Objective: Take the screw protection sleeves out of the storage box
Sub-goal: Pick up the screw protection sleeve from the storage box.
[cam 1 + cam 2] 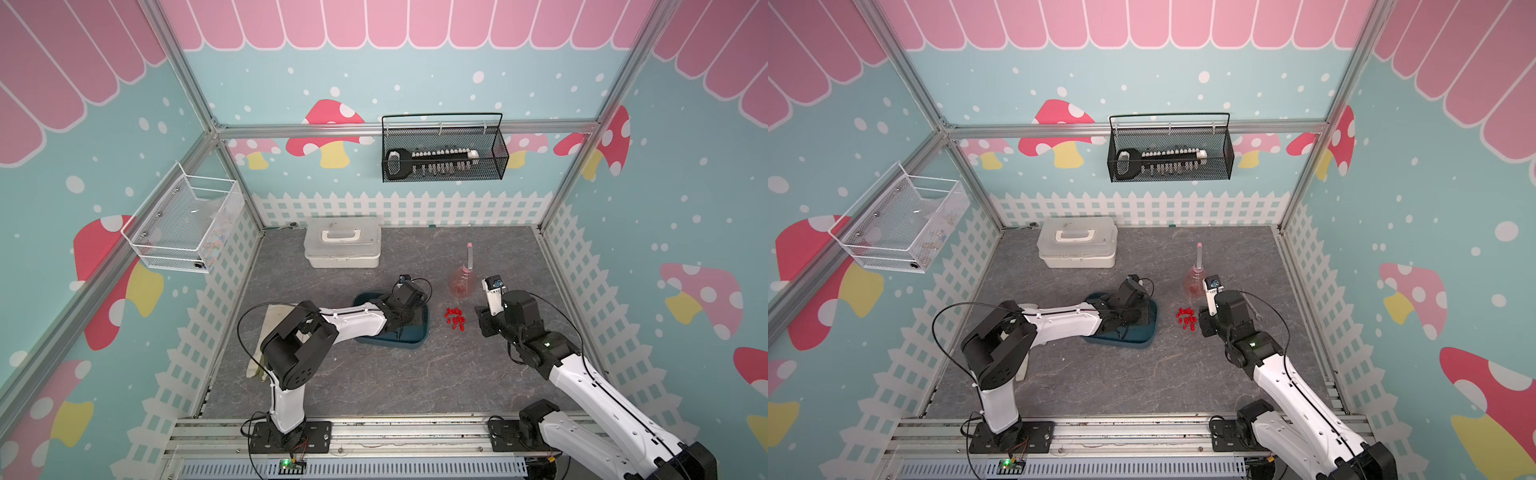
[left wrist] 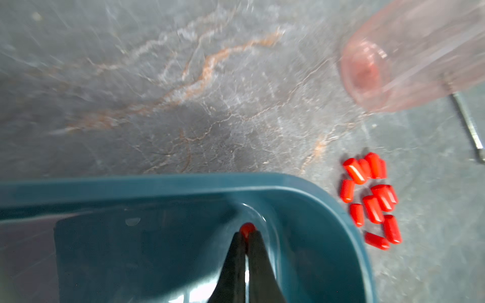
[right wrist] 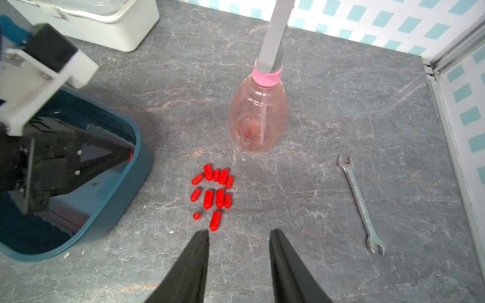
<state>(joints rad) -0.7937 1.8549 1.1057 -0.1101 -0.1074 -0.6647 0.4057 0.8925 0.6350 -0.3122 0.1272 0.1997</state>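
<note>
Because the lone red sleeve (image 2: 247,229) lies tucked into a corner on the right side of the teal storage box (image 2: 157,183), the left gripper (image 2: 246,237) reaches down inside. Its tips are pinched narrow on the sleeve, a fingertip-end grip, likely because the curved wall leaves little room.

Sleeve pile (image 3: 220,196): eleven or so on the grey tabletop (image 3: 341,105), just right of the box and gathered close — apparently the drop spot.

Right gripper (image 3: 239,231): fingers parted, holding nothing, poised above the table to the pile's right — seemingly parked clear so the left arm works unhindered.

Pink spray bottle (image 3: 257,115): upright, beyond the pile.

Wrench (image 3: 359,202): flat, further right, untouched.
</note>
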